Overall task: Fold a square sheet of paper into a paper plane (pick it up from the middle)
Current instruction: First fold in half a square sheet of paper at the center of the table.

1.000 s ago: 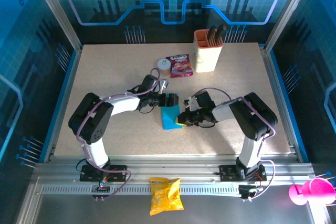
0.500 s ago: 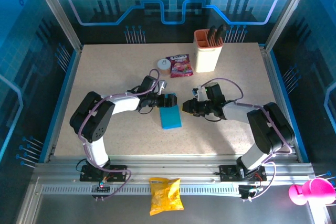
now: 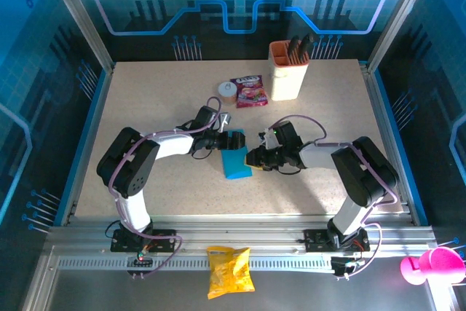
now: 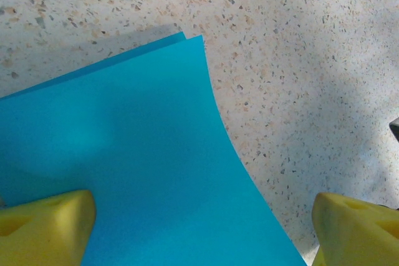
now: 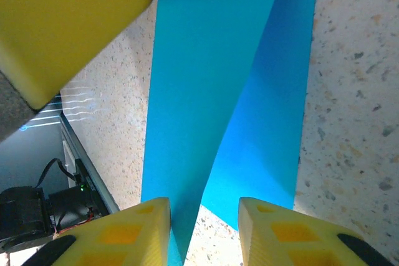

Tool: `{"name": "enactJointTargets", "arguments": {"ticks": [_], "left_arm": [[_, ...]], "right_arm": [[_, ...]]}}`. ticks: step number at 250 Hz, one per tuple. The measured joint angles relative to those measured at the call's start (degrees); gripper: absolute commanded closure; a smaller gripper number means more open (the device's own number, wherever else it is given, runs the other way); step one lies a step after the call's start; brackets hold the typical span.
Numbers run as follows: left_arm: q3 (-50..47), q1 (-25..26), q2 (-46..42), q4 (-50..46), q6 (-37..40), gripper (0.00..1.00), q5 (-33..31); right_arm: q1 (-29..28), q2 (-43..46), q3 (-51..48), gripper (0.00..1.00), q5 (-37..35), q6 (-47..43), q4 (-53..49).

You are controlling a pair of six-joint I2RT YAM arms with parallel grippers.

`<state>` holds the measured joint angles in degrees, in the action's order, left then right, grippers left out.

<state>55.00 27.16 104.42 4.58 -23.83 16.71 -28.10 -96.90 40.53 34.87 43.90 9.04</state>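
Observation:
The square sheet of paper (image 3: 237,164) lies folded double on the speckled table, bright cyan-blue. My left gripper (image 3: 237,140) hovers wide open over its far edge; in the left wrist view the paper (image 4: 124,160) spreads between the yellow fingertips (image 4: 43,225), two layers showing at its corner. At the paper's right edge sits my right gripper (image 3: 252,158), open. In the right wrist view a raised flap of the paper (image 5: 206,91) stands in the gap of the right gripper (image 5: 204,207), against the left pad and clear of the other. The left gripper's finger (image 5: 68,23) looms at top left.
A beige holder cup (image 3: 288,71) with dark tools stands at the back, a pink-red snack packet (image 3: 247,91) and a small round roll (image 3: 227,91) beside it. A yellow snack bag (image 3: 229,271) lies on the front rail. A pink object (image 3: 429,264) sits off the table at bottom right.
My right gripper let go at the paper's right edge, pulled away up and to the right, then came back to that edge with its jaws apart. The left arm stayed put.

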Motion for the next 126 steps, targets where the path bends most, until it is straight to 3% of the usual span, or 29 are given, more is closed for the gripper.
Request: {"name": "enactJointTargets", "arguments": {"ticks": [28, 87, 126], "left_arm": [[0.0, 0.0, 0.02, 0.0, 0.02, 0.1, 0.0], [0.0, -0.11, 0.46, 0.15, 0.02, 0.1, 0.02], [0.0, -0.26, 0.55, 0.42, 0.02, 0.1, 0.04]], "right_arm": [[0.0, -0.04, 0.52, 0.72, 0.0, -0.02, 0.0], [0.04, -1.46, 1.49, 1.0, 0.07, 0.22, 0.85], [0.48, -2.71, 1.57, 1.0, 0.0, 0.35, 1.2]]}}
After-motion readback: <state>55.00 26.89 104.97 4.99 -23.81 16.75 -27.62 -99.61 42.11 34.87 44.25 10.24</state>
